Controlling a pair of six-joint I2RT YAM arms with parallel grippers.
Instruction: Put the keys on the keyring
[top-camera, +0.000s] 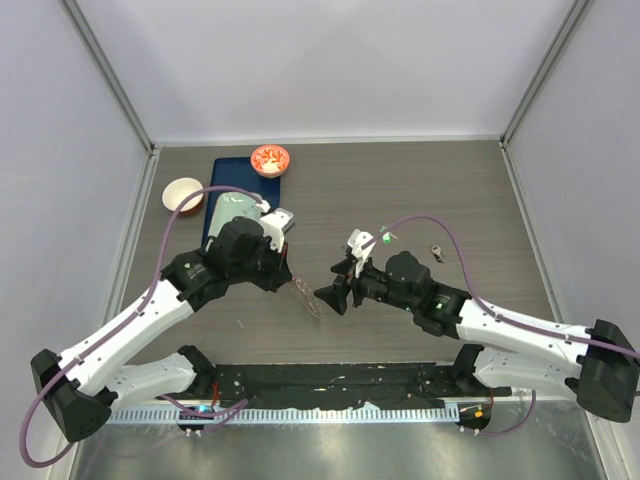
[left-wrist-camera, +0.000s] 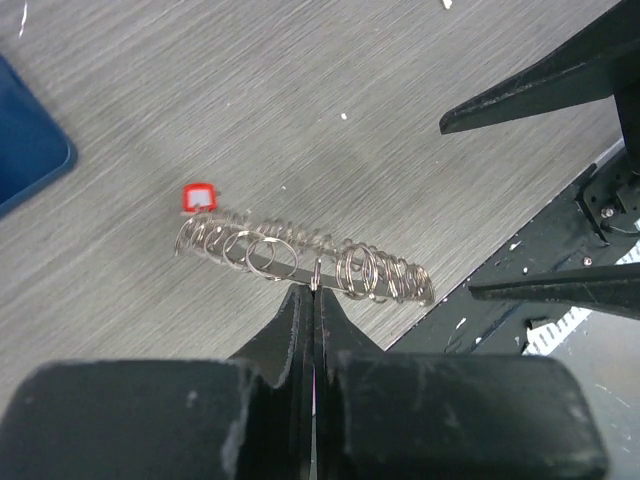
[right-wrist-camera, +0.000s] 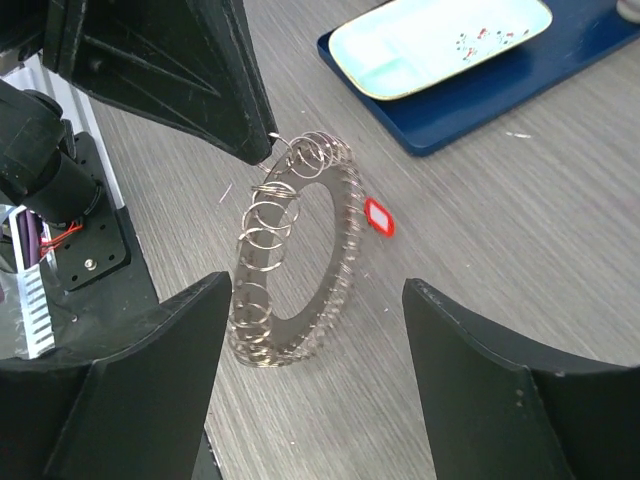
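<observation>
Both arms are white shells with chunky black joints, and the left arm (top-camera: 130, 335) and right arm (top-camera: 510, 325) each trail a purple cable (top-camera: 178, 212). Right gripper (right-wrist-camera: 318, 285) has scuffed matte-black wedge fingers (right-wrist-camera: 150, 380).

Found bright, even overhead light in all three views. Noted only soft, faint shadows on the grey table (top-camera: 400, 190) beneath the arms. Saw a pale sheen on the metal sill (top-camera: 330, 455) at the near edge. Caught small glints on the keyring (left-wrist-camera: 262, 258) coils, in sharp focus. Recorded blur on the close-up fingers (left-wrist-camera: 285, 340) of the left gripper (left-wrist-camera: 314, 290). Found the same softness on the fingers (right-wrist-camera: 150, 390) of the right gripper (right-wrist-camera: 318, 283).
</observation>
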